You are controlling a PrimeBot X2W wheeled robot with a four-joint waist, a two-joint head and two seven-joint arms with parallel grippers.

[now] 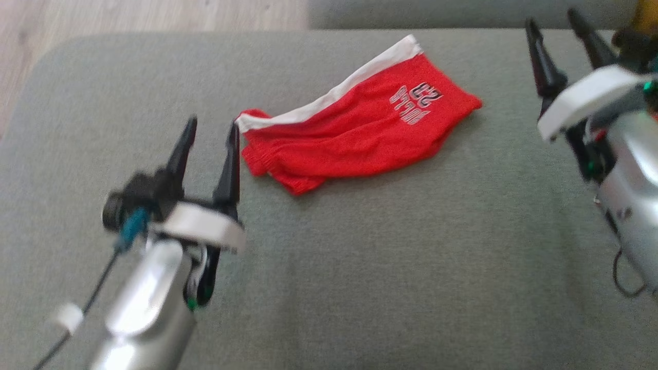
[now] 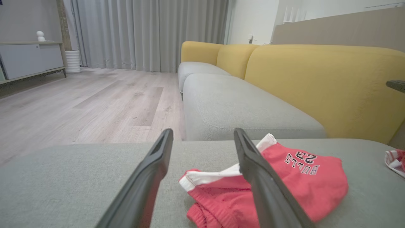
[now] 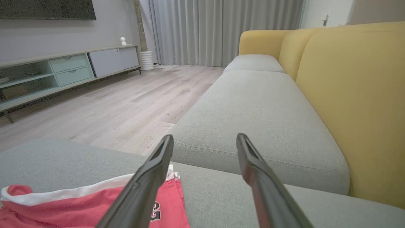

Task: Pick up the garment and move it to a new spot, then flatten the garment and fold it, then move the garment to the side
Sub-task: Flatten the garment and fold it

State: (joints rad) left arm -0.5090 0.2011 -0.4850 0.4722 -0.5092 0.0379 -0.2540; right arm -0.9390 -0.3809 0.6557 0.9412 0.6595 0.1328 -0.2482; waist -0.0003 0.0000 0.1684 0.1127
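Both grippers stand with their two long dark fingers spread wide and nothing between them. In the head view the left gripper [image 1: 214, 122] sits at the lower left over the grey fabric sofa cushion [image 1: 360, 267], its fingers pointing up the picture. The tip of its inner finger lies right at the near corner of the red mesh shorts with a white waistband [image 1: 360, 128]; whether it touches the cloth cannot be told. The shorts lie loosely bunched on the cushion, slanting from that corner up toward the right. The white band runs along their far edge, and a pale printed name and number show near their right end. The right gripper [image 1: 551, 16] is at the upper right of the head view, beyond the shorts' right end and apart from them. In the left wrist view the left gripper [image 2: 203, 130] looks along the cushion: the shorts [image 2: 300, 177] lie partly behind its right-hand finger and reach out to the right, with "BULLS 23" printed on them. At that view's right edge a small scrap of red-and-white cloth [image 2: 395, 160] rests on the cushion. Behind are the yellow sofa backrest [image 2: 316, 85], the pale wooden floor [image 2: 95, 104] and grey curtains [image 2: 142, 31]. In the right wrist view the right gripper [image 3: 205, 136] points over the seat cushions, the shorts [image 3: 63, 205] lying low at the left beside and under its left-hand finger, with a long low cabinet [image 3: 63, 69] along the far wall.
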